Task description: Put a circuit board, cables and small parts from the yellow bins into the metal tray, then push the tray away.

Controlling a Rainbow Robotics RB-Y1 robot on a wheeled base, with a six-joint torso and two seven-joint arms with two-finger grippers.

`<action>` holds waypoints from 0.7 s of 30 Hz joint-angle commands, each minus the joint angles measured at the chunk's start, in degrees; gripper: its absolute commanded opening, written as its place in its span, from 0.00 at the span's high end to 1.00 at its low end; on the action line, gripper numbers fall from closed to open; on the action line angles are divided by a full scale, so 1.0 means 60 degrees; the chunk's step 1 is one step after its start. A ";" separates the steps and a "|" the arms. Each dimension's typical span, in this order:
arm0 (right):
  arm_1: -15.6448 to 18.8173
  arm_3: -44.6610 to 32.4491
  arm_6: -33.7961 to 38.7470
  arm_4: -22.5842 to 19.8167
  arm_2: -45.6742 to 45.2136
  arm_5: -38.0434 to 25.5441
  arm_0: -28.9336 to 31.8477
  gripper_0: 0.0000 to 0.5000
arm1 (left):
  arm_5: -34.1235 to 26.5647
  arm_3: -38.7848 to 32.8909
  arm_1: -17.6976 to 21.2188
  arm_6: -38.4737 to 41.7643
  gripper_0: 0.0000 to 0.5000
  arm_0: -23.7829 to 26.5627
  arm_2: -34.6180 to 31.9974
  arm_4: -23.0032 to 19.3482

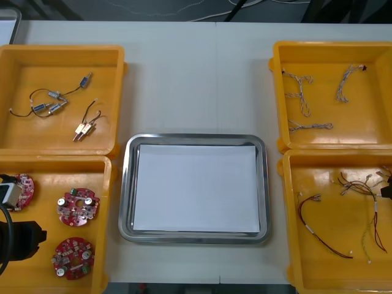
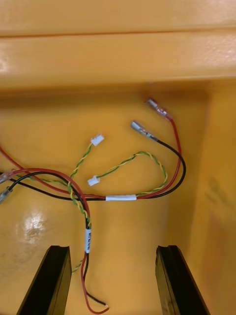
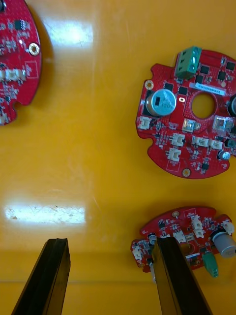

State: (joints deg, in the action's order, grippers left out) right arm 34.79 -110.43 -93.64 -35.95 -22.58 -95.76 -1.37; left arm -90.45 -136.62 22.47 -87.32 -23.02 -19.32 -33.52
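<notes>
The left tool [image 3: 115, 275], spread, should shift to straddle the nearest board [image 3: 196, 229] before closing; the right tool [image 2: 115, 280], also spread, hovers over cables [image 2: 120, 198].

Left gripper [image 3: 110, 243]: two black fingers standing wide apart, nothing between them. Beneath, the glossy floor of a yellow plastic bin [image 3: 98, 147], orange here, with two bright glare patches.

Three round red circuit boards lie flat on it, well apart. Nearest board [image 3: 184, 238] sits at one fingertip, its edge partly covered by that finger; contact cannot be judged. Middle board [image 3: 196, 147], farther out: green terminal block, silver cylinder, central hole, white connectors. Third board [image 3: 14, 59], off toward the other finger's side, is cut off by the frame edge.
</notes>
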 commanded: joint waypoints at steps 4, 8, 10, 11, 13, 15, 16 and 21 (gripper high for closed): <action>0.0105 -0.0082 -0.0082 0.0367 0.0511 0.0696 0.0579 0.00 | 0.0456 -0.0390 -0.0273 0.0008 0.00 -0.0851 0.0422 0.0181; -0.0115 -0.0096 -0.0111 0.0440 0.0511 0.0857 0.0667 0.00 | 0.0676 -0.0419 -0.0273 -0.0109 0.00 -0.1115 0.0465 0.0181; -0.0247 -0.0082 -0.0111 0.0543 0.0511 0.0901 0.0726 0.00 | 0.0690 -0.0419 -0.0273 -0.0197 0.00 -0.1247 0.0480 0.0196; -0.0306 -0.0096 -0.0125 0.0572 0.0511 0.0901 0.0726 0.00 | 0.0690 -0.0419 -0.0273 -0.0212 0.00 -0.1291 0.0495 0.0196; -0.0408 -0.0082 -0.0125 0.0616 0.0511 0.0901 0.0740 0.00 | 0.0705 -0.0419 -0.0287 -0.0285 0.00 -0.1364 0.0539 0.0269; -0.0496 -0.0082 -0.0111 0.0689 0.0511 0.0930 0.0755 0.00 | 0.0690 -0.0419 -0.0361 -0.0358 0.00 -0.1364 0.0553 0.0313; -0.0540 -0.0082 -0.0125 0.0689 0.0511 0.0974 0.0770 0.00 | 0.0690 -0.0419 -0.0434 -0.0388 0.00 -0.1364 0.0568 0.0342; -0.0745 -0.0096 -0.0140 0.0733 0.0540 0.1267 0.0887 0.00 | 0.0617 -0.0419 -0.0800 -0.0519 0.00 -0.1320 0.0700 0.0576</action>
State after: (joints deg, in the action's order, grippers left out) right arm 31.52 -110.43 -93.64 -32.32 -19.87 -89.10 2.30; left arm -86.79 -136.85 20.09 -87.33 -29.17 -16.31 -31.24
